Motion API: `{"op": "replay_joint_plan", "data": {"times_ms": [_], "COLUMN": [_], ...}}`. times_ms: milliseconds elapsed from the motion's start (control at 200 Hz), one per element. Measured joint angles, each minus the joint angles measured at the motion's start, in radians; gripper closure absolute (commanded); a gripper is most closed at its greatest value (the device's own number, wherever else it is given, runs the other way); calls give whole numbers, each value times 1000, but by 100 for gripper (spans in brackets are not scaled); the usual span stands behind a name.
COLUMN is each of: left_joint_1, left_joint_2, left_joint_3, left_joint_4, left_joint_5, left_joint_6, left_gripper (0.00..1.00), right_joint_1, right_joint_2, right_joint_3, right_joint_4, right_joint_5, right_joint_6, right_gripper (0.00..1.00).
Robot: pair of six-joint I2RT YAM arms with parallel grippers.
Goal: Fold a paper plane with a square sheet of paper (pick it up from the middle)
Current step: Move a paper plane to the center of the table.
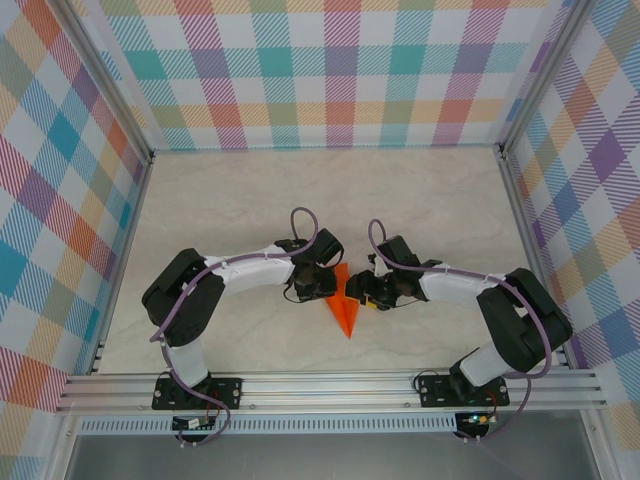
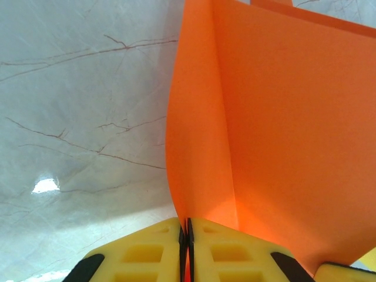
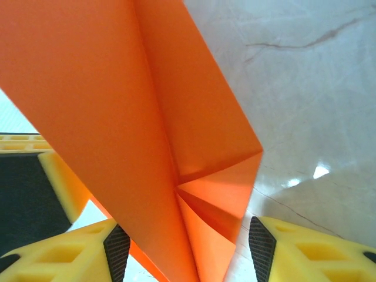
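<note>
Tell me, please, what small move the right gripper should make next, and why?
Probably close the right gripper on the paper plane. The left gripper is shut on one edge of it, while the right fingers stand apart with the folded layers between them, gripping nothing yet.

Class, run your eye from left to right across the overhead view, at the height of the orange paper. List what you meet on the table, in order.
left arm → left gripper → paper plane → right gripper → right arm
</note>
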Motion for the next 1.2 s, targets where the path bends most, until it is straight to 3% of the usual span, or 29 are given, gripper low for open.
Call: {"op": "replay_joint_plan", "data": {"times_ms": [420,670,1055,1200], "left_joint_1": [0,0,0,6], "left_joint_2": [0,0,-2,-43], "left_joint_3": [0,0,0,-29], "left_joint_4": [6,6,21,32], "left_joint_5": [0,0,2,-3], "left_joint_6": [-2,-5,-16,-28], "left_gripper": [88,88,87,79], "right_joint_1": [35,89,159,191], "right_joint_2": [31,31,63,77], "right_joint_3": [-2,-2,62,122], "right_joint_4": [53,43,-65,-145], "right_joint_5": [-72,-22,122,192], "right_joint_6": [-5,-40,-103,-127], "right_gripper": [42,42,77,95]}}
